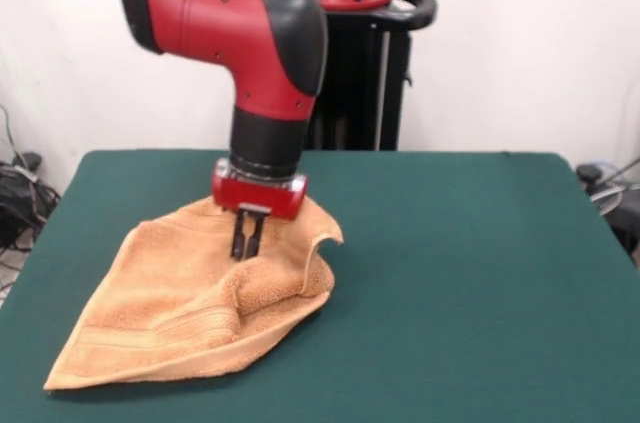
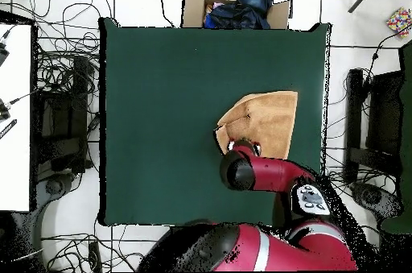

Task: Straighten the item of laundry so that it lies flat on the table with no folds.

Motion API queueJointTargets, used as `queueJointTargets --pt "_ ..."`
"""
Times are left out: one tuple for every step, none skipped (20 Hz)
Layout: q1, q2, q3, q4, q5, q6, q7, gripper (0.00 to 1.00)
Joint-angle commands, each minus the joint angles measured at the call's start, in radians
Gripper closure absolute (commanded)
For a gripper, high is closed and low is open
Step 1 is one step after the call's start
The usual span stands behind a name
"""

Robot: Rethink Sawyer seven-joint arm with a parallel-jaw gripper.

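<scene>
The orange-tan towel [image 1: 190,308] lies crumpled on the left part of the green table [image 1: 470,273], with a stripe band near its front corner and its right edge folded up and over. My gripper [image 1: 247,255] points straight down over the towel's back part, fingers close together just at the cloth. In the overhead view the towel [image 2: 269,117] lies near the table's [image 2: 161,84] right edge, and the arm's wrist [image 2: 240,170] covers the gripper and the towel's lower edge. The white tag is not visible.
The robot's black pedestal [image 1: 365,73] stands behind the table's far edge. A cardboard box with dark clothes [image 2: 235,6] sits off the table's top edge in the overhead view. Cables and equipment [image 2: 68,109] lie on the floor beside the table.
</scene>
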Motion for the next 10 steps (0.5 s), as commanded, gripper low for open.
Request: queueJointTargets --pt "0.062 -0.129 0.072 0.144 0.110 0.239 0.176 1.00" --pt "0.066 -0.139 0.067 0.148 0.115 0.248 0.174 1.00" --pt "0.069 -0.148 0.063 0.152 0.120 0.257 0.171 1.00" --pt "0.073 -0.157 0.058 0.156 0.126 0.265 0.168 1.00" --pt "0.070 -0.158 0.063 0.157 0.128 0.269 0.165 1.00" --pt "0.066 -0.159 0.067 0.158 0.130 0.272 0.161 1.00" --pt "0.066 -0.165 0.071 0.159 0.135 0.280 0.160 1.00" --pt "0.064 -0.171 0.075 0.165 0.135 0.281 0.157 1.00" --pt "0.065 -0.178 0.080 0.163 0.139 0.292 0.153 1.00" --pt "0.058 -0.180 0.093 0.165 0.138 0.293 0.145 1.00"
